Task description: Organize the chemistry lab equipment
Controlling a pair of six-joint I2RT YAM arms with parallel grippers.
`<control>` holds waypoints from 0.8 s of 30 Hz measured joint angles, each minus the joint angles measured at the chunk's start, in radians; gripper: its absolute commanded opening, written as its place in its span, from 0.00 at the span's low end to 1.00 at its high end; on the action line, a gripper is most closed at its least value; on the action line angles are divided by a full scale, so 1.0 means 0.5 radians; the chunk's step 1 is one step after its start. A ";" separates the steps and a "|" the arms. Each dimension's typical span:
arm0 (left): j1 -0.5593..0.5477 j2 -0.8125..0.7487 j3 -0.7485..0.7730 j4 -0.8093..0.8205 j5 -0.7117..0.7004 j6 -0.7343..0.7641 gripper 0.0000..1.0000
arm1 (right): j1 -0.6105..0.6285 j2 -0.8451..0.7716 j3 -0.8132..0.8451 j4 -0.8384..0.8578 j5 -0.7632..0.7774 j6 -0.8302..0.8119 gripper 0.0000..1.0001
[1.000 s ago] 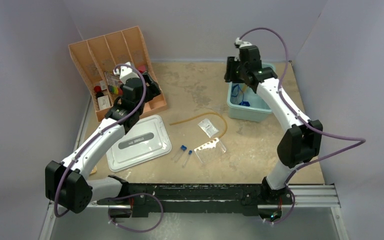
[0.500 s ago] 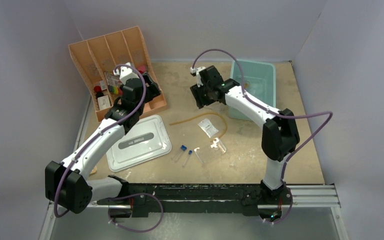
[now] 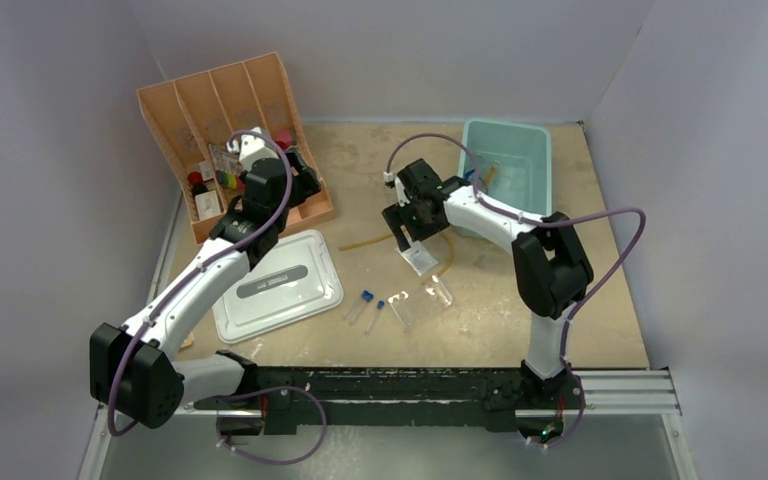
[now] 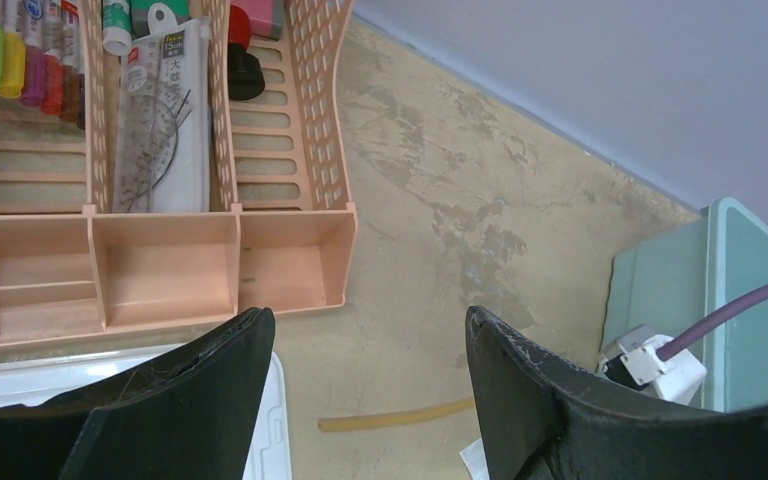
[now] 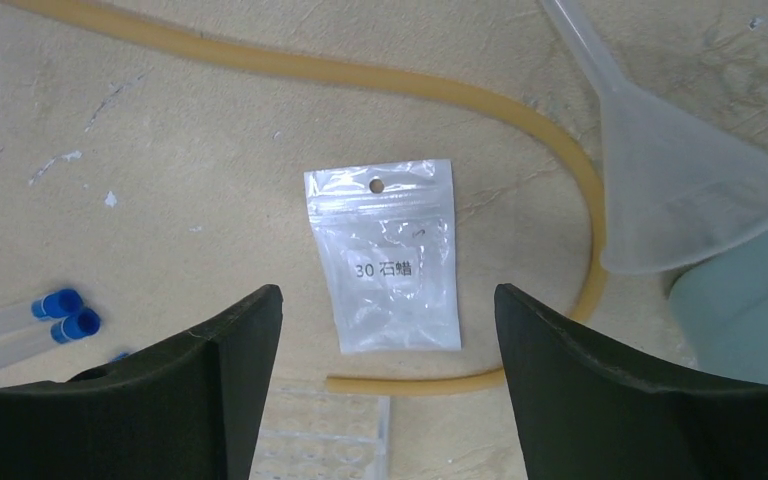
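Note:
A small clear packet with printed text lies flat on the table, also in the top view. My right gripper is open and empty just above it, one finger on each side. The tan rubber tube curves around the packet. Three blue-capped test tubes and the clear holed rack lie nearer me. My left gripper is open and empty, above the table by the orange organizer. The forceps are not visible.
An orange divided organizer with pens and a ruler stands at the back left. A grey lid lies in front of it. A teal bin sits at the back right, with a clear funnel beside it.
My right arm swung from over the teal bin to the left, then came down over the packet. The left arm has not moved.

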 measured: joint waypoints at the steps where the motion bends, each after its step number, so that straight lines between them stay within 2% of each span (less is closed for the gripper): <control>1: 0.000 0.000 0.000 0.000 0.000 -0.001 0.69 | 0.001 0.014 0.001 0.014 -0.001 0.005 0.75; 4: 0.001 -0.002 -0.003 0.001 0.000 -0.002 0.69 | 0.002 0.071 0.001 0.027 -0.001 0.028 0.68; 14: 0.001 -0.053 -0.033 -0.040 -0.004 -0.034 0.69 | 0.002 0.220 0.002 0.030 -0.007 0.083 0.61; 24: 0.001 -0.112 -0.066 -0.069 -0.014 -0.049 0.69 | 0.002 0.240 0.017 0.066 -0.069 0.092 0.23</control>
